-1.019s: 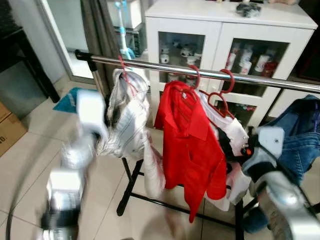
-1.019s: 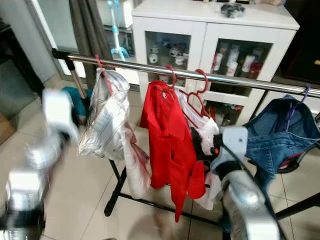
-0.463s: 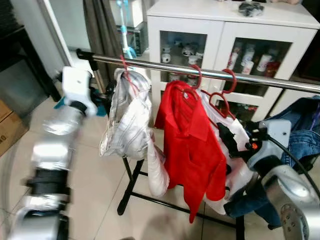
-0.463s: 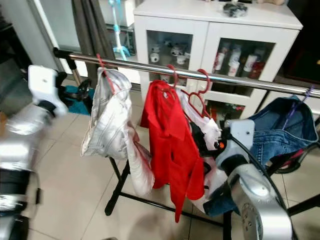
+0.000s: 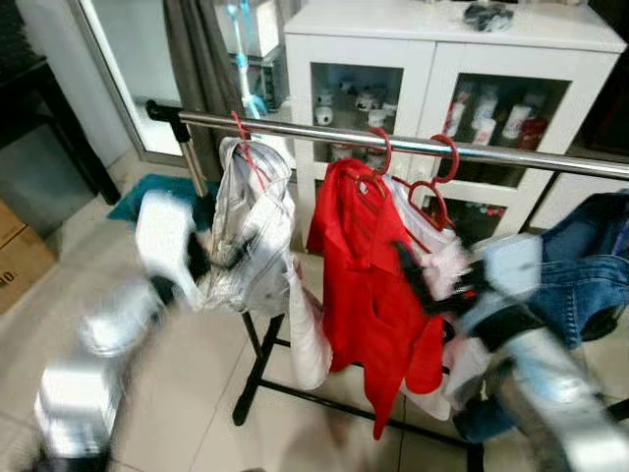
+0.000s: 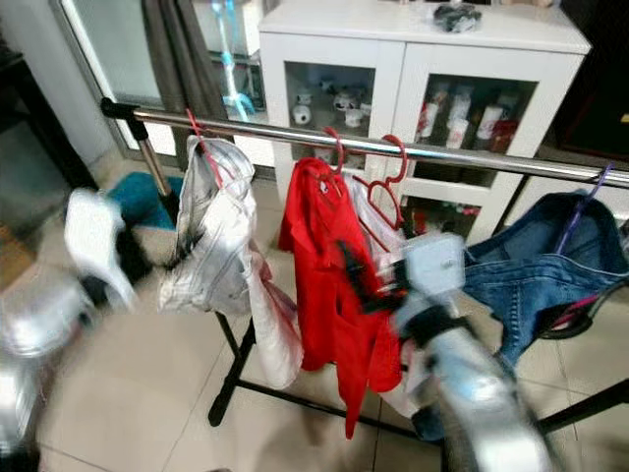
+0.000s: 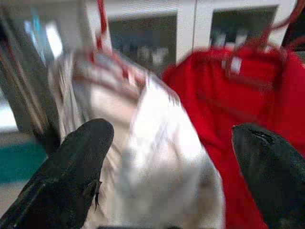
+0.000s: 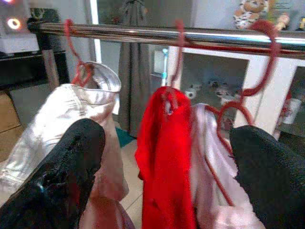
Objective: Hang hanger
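Across the middle of the head views runs a chrome rail (image 5: 413, 146), mounted on a black stand (image 5: 257, 366) over a tiled floor (image 5: 187, 393). Three red hangers hook over the rail: one hanger (image 5: 239, 128) carries a pair of whitish trousers, a second hanger (image 5: 384, 149) carries a red shirt (image 5: 378, 295), and a third hanger (image 5: 437, 187) carries a white garment (image 5: 442, 261) just beside the shirt. Each hanger is thin red plastic with a rounded hook; all three hooks sit on the rail. A blue denim garment (image 5: 590, 270) hangs further toward the robot's right on a purple hanger (image 6: 580, 202). Behind the rail stands a white cabinet (image 5: 442, 49) with glass doors and small bottles inside. A cardboard box (image 5: 18, 258) and a teal mat (image 5: 167, 189) lie on the floor to the robot's left. The left gripper (image 7: 171, 157), blurred, is raised beside the whitish trousers; the left wrist view shows its fingers (image 7: 76, 167) spread wide with the trousers in view between them. The right gripper (image 8: 167, 162) is in front of the red shirt, blurred in the head views; the right wrist view shows its fingers (image 8: 71, 162) parted and empty, framing the shirt and the third hanger. The head views show the hooks clear of the arms.
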Robot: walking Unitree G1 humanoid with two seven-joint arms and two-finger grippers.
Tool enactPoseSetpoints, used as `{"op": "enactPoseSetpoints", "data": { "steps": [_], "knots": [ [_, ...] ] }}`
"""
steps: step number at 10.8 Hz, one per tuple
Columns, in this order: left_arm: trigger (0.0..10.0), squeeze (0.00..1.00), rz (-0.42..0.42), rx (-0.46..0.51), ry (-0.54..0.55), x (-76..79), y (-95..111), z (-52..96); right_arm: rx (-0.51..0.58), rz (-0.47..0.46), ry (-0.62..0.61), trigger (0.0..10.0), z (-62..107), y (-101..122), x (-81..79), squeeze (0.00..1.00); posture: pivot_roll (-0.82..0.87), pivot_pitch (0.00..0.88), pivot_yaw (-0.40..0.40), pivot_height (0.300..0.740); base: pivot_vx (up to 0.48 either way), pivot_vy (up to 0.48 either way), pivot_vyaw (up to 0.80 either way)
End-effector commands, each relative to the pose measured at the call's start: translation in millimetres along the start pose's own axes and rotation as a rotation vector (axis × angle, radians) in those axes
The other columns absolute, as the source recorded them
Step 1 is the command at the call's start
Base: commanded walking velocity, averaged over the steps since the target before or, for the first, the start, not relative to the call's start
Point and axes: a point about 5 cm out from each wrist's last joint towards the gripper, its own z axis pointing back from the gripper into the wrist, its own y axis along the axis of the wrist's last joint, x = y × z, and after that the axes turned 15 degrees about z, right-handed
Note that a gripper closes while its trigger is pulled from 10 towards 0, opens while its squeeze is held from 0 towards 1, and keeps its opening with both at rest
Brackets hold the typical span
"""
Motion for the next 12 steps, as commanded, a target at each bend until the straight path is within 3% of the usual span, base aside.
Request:
{"op": "enactPoseSetpoints", "data": {
  "steps": [1, 2, 3, 4, 5, 6, 8, 9, 10, 11, 12],
  "knots": [
    [10.0, 1.00, -0.017, 0.006, 0.050, -0.5, 1, 2.9, 0.019, -0.006, -0.032, 10.0, -0.4, 2, -2.1, 1.00, -0.06, 0.000, 0.044, 0.740, 0.000, 0.000, 0.00],
    [10.0, 1.00, -0.007, 0.017, 0.076, 1.5, 0, 5.8, 0.023, -0.026, -0.050, 10.0, -0.5, 0, -4.5, 1.00, -0.04, 0.000, 0.036, 0.740, 0.000, 0.000, 0.00],
    [10.0, 1.00, -0.064, 0.053, 0.122, 7.6, 7, 6.3, -0.007, -0.057, -0.156, 10.0, 1.7, -17, -3.1, 1.00, -0.03, 0.000, 0.051, 0.740, 0.000, 0.000, 0.00],
    [10.0, 0.99, -0.067, 0.059, 0.077, 12.4, 10, -1.0, 0.021, -0.068, -0.188, 10.0, 1.8, -17, 2.1, 1.00, -0.05, 0.000, 0.071, 0.740, 0.000, 0.000, 0.00],
    [10.0, 0.85, -0.065, 0.092, 0.030, 17.3, 16, -14.0, 0.065, -0.073, -0.226, 10.0, -2.0, -9, 14.1, 1.00, -0.09, 0.000, 0.083, 0.740, 0.000, 0.000, 0.00],
    [10.0, 0.85, -0.071, 0.083, -0.003, 23.2, 13, -16.5, 0.075, -0.074, -0.218, 10.0, -2.7, -6, 20.7, 1.00, -0.10, 0.000, 0.059, 0.740, 0.000, 0.000, 0.00],
    [10.0, 0.84, -0.062, 0.062, 0.058, 20.6, 4, -1.2, 0.045, -0.073, -0.219, 10.0, -6.0, -8, 16.9, 1.00, -0.06, 0.000, -0.003, 0.740, 0.000, 0.000, 0.00],
    [10.0, 0.80, -0.059, 0.073, 0.123, 13.3, 6, -2.0, -0.034, -0.095, -0.156, 10.0, -16.6, -14, 11.4, 1.00, -0.04, 0.000, -0.032, 0.740, 0.000, 0.000, 0.00],
    [10.0, 0.59, -0.056, 0.070, 0.158, 9.5, 6, -3.8, -0.033, -0.099, -0.110, 10.0, -23.5, -20, 8.2, 1.00, -0.02, 0.000, -0.034, 0.740, 0.000, 0.000, 0.00],
    [10.0, 0.18, -0.023, 0.073, 0.128, 15.6, 11, -7.9, -0.070, -0.052, -0.141, 10.0, -24.0, -24, 13.1, 1.00, -0.02, 0.000, -0.015, 0.740, 0.000, 0.000, 0.00],
    [10.0, 0.00, -0.010, 0.079, 0.115, 17.5, 13, -9.8, -0.099, -0.057, -0.200, 10.0, -22.4, -27, 17.6, 1.00, -0.01, 0.000, -0.010, 0.740, 0.000, 0.000, 0.00]
  ]
}}
